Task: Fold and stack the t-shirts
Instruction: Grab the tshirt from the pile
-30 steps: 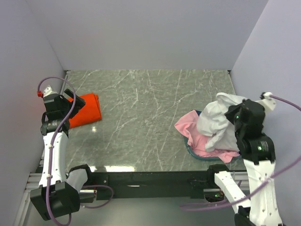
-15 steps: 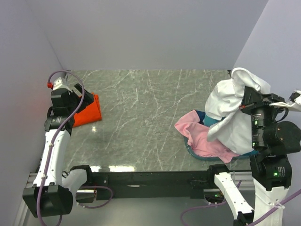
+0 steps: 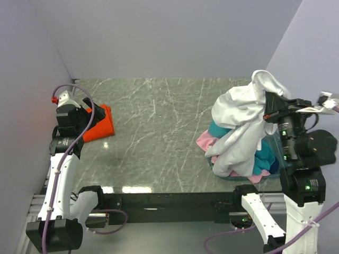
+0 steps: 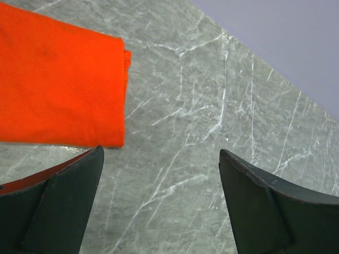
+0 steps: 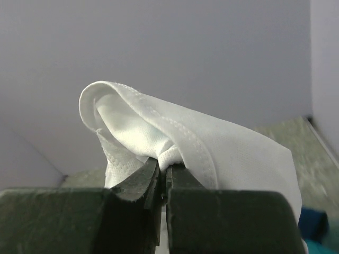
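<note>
My right gripper is shut on a white t-shirt and holds it up in the air above the basket at the right; the cloth bunches over the closed tips in the right wrist view. Under it lie a pink t-shirt and a teal t-shirt. A folded orange t-shirt lies flat at the left, also in the left wrist view. My left gripper is open and empty, well above the table beside the orange shirt's near edge.
The teal plastic basket stands at the right front edge of the table and holds the shirt pile. Grey walls close in the left, back and right. The marble tabletop lies between the orange shirt and the basket.
My right gripper has lifted the white t-shirt high out of the basket, uncovering the teal shirt. My left arm has shifted slightly over the orange shirt.
</note>
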`<state>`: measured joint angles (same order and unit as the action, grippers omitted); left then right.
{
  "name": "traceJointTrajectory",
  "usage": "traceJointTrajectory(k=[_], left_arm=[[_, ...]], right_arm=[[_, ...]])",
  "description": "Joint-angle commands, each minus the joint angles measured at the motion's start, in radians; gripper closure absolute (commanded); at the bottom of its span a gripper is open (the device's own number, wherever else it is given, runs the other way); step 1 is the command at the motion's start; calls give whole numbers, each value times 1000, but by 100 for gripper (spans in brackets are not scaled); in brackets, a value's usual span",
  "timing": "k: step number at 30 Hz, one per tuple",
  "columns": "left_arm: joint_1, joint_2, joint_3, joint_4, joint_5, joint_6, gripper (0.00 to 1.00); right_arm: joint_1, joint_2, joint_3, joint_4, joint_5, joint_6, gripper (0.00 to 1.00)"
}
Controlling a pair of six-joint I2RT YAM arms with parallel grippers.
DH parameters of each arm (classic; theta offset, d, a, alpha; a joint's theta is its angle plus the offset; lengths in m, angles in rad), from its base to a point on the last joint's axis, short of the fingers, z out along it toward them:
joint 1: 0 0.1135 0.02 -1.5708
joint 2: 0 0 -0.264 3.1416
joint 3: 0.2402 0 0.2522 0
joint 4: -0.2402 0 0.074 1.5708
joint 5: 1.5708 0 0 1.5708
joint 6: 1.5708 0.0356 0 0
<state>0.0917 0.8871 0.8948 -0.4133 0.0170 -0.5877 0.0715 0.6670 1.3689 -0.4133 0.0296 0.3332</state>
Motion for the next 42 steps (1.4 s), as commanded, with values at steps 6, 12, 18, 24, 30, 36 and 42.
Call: traceJointTrajectory(k=[6, 12, 18, 24, 30, 36, 42], left_arm=[[-4, -25, -28, 2, -14, 9, 4], [-3, -8, -36, 10, -3, 5, 4], [-4, 10, -36, 24, 8, -6, 4], [-4, 15, -36, 25, 12, -9, 4], [-6, 15, -45, 24, 11, -12, 4], [-4, 4, -42, 14, -9, -8, 3], [-4, -2, -48, 13, -11, -18, 3]], right_arm=[[-4, -44, -296, -265, 306, 171, 86], [-4, -69, -445, -305, 260, 208, 50], [-4, -84, -507, -268, 231, 199, 48], [-4, -32, -554, -240, 244, 184, 53], [-4, 94, -582, -174, 274, 190, 46], [-6, 233, -545, -188, 365, 184, 36], [-22, 246, -534, -179, 415, 176, 32]])
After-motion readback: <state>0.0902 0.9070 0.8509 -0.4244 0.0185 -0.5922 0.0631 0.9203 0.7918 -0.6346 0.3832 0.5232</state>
